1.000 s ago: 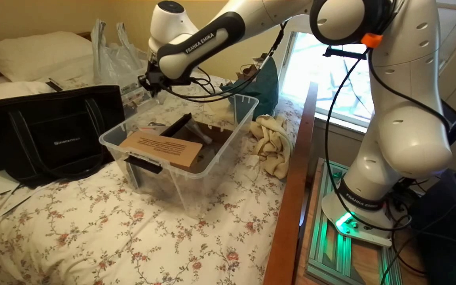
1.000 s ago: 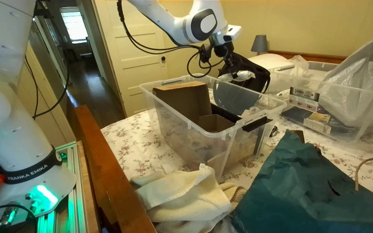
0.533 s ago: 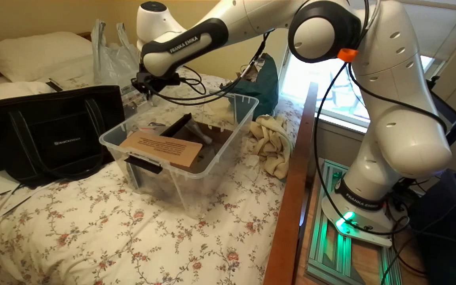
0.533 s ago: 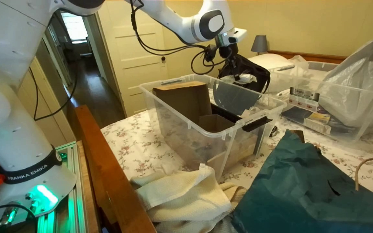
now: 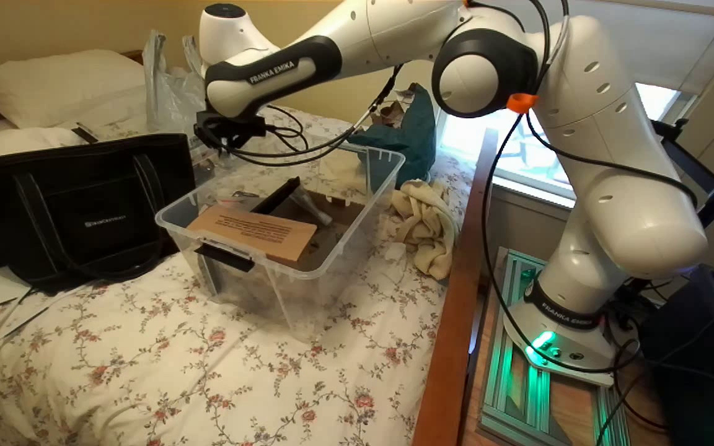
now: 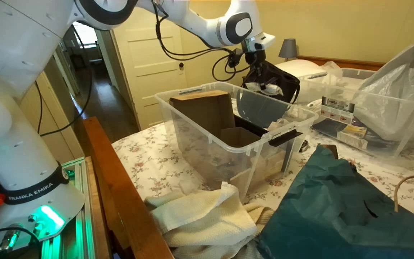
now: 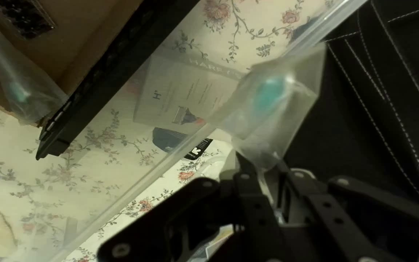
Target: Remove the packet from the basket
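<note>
The gripper (image 7: 264, 165) is pinched down narrow on the packet (image 7: 273, 105), a clear sleeve with a teal blob in it, nipped by one end so most of it pokes out loose. Makes sense imo: flimsy plastic like that gives you an edge to grab and not much else. Downside is the free part will probably flop around.

The packet's up by the rim of the basket (image 5: 298, 297), on the side facing the black bag (image 5: 78, 186). In the wrist view it covers a bit of that rim; can't tell if they're touching. I'd guess the arm (image 5: 282, 71) is held high so nothing snags there. Looks to me like the lift is mostly done and the set-down isn't.

Inside the basket there's open cardboard (image 6: 203, 113) with a second packet (image 7: 18, 89) lying in it, similar sleeve, so don't mix them up.

The basket sits on the bed (image 5: 208, 371) near the wooden rail (image 5: 447, 347), likely for easy reach. The black bag is right there though, so I'd pick a bare patch of bed before letting go.
</note>
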You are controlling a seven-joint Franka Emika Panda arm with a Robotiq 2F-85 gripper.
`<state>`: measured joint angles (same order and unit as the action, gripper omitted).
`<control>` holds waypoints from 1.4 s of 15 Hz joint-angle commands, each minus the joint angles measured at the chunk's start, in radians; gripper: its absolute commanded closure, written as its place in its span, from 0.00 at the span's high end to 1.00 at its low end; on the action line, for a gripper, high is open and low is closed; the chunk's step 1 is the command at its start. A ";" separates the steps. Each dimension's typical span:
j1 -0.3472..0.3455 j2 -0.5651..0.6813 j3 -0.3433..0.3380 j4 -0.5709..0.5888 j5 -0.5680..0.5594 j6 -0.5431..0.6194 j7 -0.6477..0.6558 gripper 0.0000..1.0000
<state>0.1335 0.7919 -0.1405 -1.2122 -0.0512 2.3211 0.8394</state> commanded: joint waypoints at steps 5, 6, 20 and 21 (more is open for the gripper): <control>-0.008 0.112 0.013 0.189 0.024 -0.093 0.067 0.62; -0.007 0.107 0.013 0.184 0.021 -0.090 0.067 0.70; 0.005 -0.213 0.017 -0.374 -0.021 0.190 -0.225 1.00; 0.001 -0.237 0.026 -0.420 -0.010 0.219 -0.259 1.00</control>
<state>0.1353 0.6745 -0.1353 -1.4371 -0.0554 2.4556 0.6613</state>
